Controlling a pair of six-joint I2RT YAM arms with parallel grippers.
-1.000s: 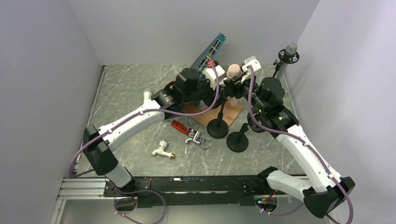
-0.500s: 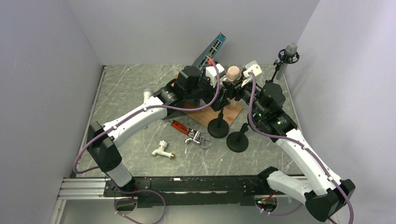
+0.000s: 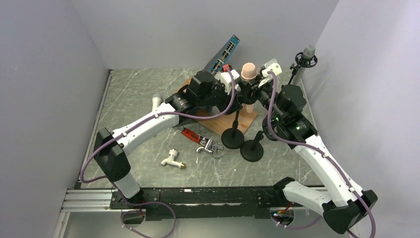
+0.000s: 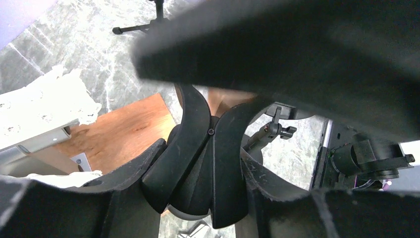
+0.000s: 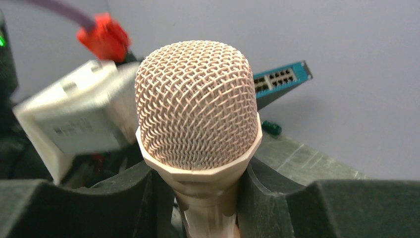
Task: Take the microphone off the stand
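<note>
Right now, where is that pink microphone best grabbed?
By the microphone handle just under the mesh head, from the side, where the right hand sits: the head flares wider, so a grip should not slip off. The left hand braces the stand clip.

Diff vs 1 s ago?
The right tool, shut on the microphone just under its head, has carried it slightly up-frame in the top view. The left tool stays clamped on the stand clip. The round stand bases, red-handled wrench, faucet and wooden board have not moved.
</note>
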